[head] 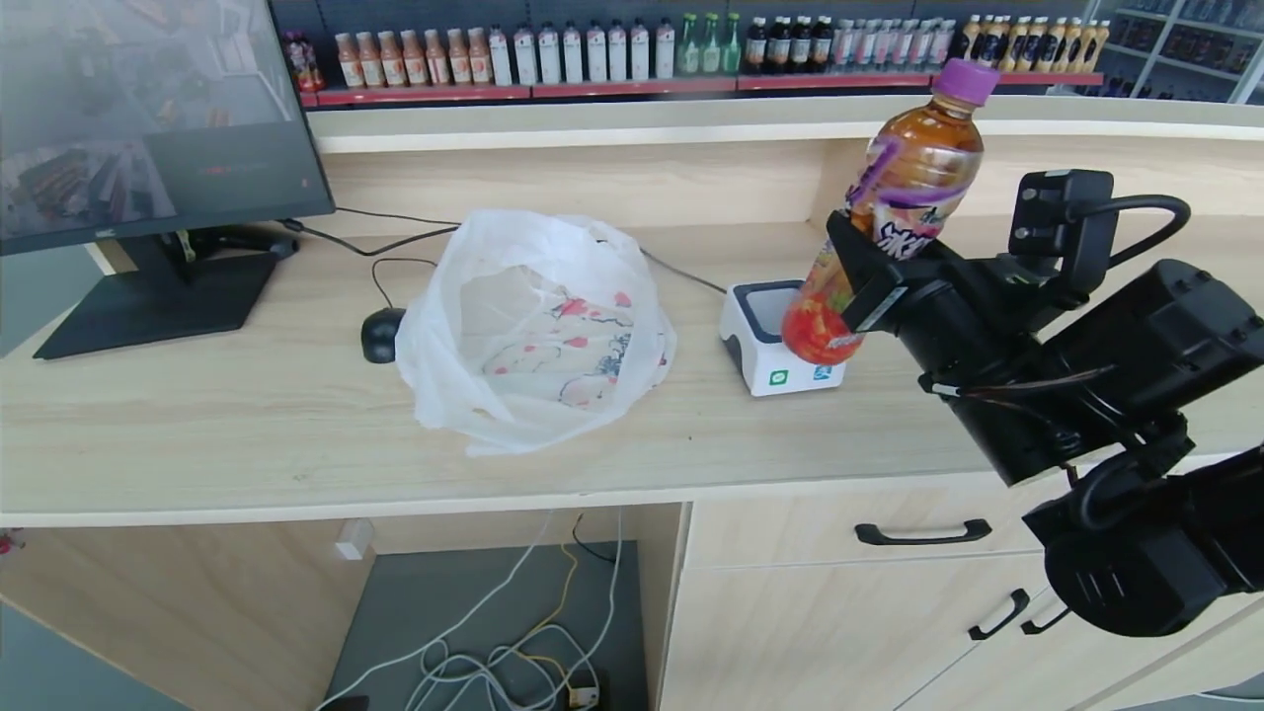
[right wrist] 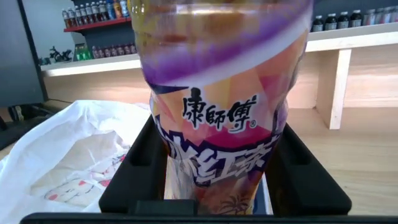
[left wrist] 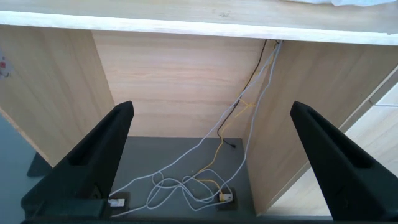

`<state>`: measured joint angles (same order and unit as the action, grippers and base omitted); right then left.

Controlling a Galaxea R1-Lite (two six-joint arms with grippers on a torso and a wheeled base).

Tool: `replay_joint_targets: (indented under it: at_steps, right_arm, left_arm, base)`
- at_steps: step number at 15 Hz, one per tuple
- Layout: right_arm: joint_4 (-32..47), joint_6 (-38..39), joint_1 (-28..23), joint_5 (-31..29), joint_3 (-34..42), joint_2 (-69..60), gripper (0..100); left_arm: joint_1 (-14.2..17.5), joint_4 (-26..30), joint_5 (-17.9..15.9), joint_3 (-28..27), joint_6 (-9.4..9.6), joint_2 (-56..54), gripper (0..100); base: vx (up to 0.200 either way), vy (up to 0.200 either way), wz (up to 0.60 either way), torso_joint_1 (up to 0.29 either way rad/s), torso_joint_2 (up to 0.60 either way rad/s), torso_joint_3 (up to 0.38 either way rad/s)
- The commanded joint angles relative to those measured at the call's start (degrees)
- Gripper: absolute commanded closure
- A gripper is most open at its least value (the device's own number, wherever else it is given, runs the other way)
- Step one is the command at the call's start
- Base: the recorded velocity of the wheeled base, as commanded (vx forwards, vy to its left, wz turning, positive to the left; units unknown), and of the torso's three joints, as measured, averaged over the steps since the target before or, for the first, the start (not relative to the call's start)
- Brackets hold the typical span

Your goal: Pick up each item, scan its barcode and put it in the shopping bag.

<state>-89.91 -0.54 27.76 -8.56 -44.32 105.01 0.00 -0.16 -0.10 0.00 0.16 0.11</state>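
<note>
Right pincer [head: 857, 269] is clamped around the lower half of a tea drink bottle [head: 913, 188], its black fingers [right wrist: 134, 168] pressed against either side of the label. From where I stand, the bottle hangs above the counter [head: 247, 415], tilted, with its purple cap [head: 966, 79] leaning up and out to the robot's right. Its rounded bottom end sits just over the near right corner of the white barcode scanner [head: 765, 360]; I cannot tell whether the two touch. The scanner rests on the counter with its dark window facing upward. Just to its left lies the shopping bag [head: 538, 326], a white plastic one with red and dark print, slumped on the counter with its mouth gaping open. A black mouse [head: 380, 334] sits right against the bag's far left side, and beyond it a monitor [head: 148, 109] stands on its dark base. The left pincer [left wrist: 214, 155] hangs low in front of the opening under the counter, its two fingers spread wide apart and holding nothing, with loose cables [left wrist: 186, 186] lying on the floor beyond it. Rows of bottles [head: 612, 49] line a shelf behind the counter.
</note>
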Motion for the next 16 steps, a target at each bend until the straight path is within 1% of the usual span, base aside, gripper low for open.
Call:
replay_joint_targets:
  at_steps: [1,4,8,10,13,14,16]
  right_arm:
    - [-0.09,-0.08,0.89,0.03,1.17,-1.56,100]
    - [-0.09,-0.69,1.6,0.3,5.04,-4.2,100]
    - [0.08,-1.13,2.12,0.56,3.9,-3.32,100]
    - [1.49,-0.87,2.12,0.12,-1.03,-0.77,100]
    - [7.2,4.23,2.04,0.21,-6.48,0.72,100]
    - [9.75,7.66,1.33,0.21,-10.61,1.69,100]
    - [13.26,13.98,0.19,0.3,-15.53,2.57,100]
  left_arm:
    - [0.0,-0.02,0.01,0.0,0.02,-0.02,0]
    - [0.0,-0.02,0.01,0.0,0.02,-0.02,0]
    - [0.0,-0.02,0.01,0.0,0.02,-0.02,0]
    - [0.0,-0.02,0.01,0.0,0.02,-0.02,0]
    - [0.0,-0.02,0.01,0.0,0.02,-0.02,0]
    - [0.0,-0.02,0.01,0.0,0.02,-0.02,0]
    - [0.0,-0.02,0.01,0.0,0.02,-0.02,0]
  base:
    - [0.0,0.0,0.0,0.0,0.0,0.0]
    - [0.0,0.0,0.0,0.0,0.0,0.0]
    - [0.0,0.0,0.0,0.0,0.0,0.0]
    - [0.0,0.0,0.0,0.0,0.0,0.0]
    - [0.0,0.0,0.0,0.0,0.0,0.0]
    - [0.0,0.0,0.0,0.0,0.0,0.0]
    - [0.0,0.0,0.0,0.0,0.0,0.0]
